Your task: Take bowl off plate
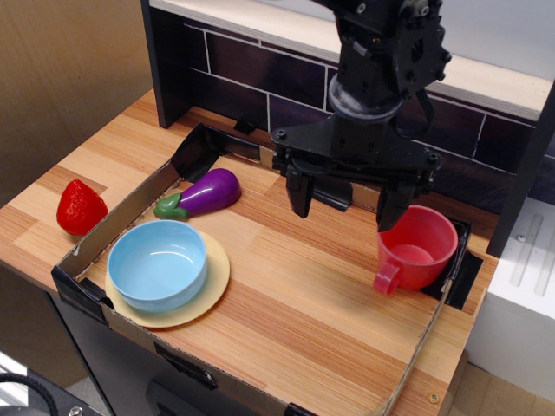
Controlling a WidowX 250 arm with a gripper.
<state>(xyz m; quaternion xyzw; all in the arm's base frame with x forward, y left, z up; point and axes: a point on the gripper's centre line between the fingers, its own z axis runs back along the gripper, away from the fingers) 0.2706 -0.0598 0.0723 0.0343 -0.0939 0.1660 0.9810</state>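
Note:
The light blue bowl [158,263] sits upright on the pale yellow plate [212,282] at the front left of the wooden tabletop. My gripper [346,207] hangs well to the right of them, above the middle of the table. Its two black fingers [299,192] point down, set wide apart, with nothing between them. The right finger stands just beside the rim of the red cup.
A red handled cup [416,247] stands at the right. A purple eggplant [204,194] lies behind the bowl. A red strawberry [80,207] lies outside the low black border [130,208] at the left. A dark tiled back wall [251,82] runs behind.

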